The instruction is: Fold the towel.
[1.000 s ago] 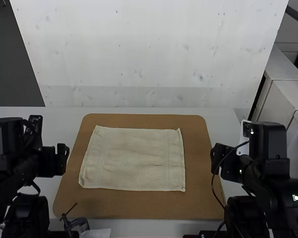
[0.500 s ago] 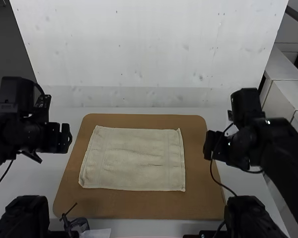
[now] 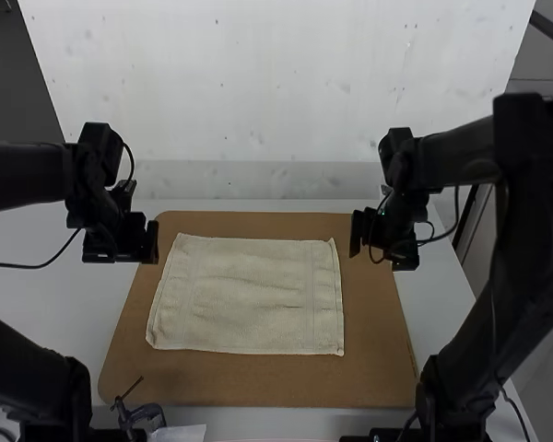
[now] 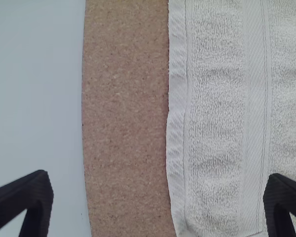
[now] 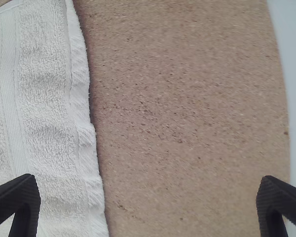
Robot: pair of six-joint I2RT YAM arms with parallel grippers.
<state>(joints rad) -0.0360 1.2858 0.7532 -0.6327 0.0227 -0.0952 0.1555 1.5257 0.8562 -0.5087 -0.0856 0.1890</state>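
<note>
Towel spread flat, unfolded, on brown board, worktop underneath.
Near to far: dark clamp-like tool at board's near edge; towel mid-board, lightly wrinkled; left end effector and right end effector level with towel's far part, one off each side, both wide, holding nothing.

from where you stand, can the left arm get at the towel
Probably yes: the left gripper is open above the board and the near side edge of the towel, which lies spread flat with nothing on it.
</note>
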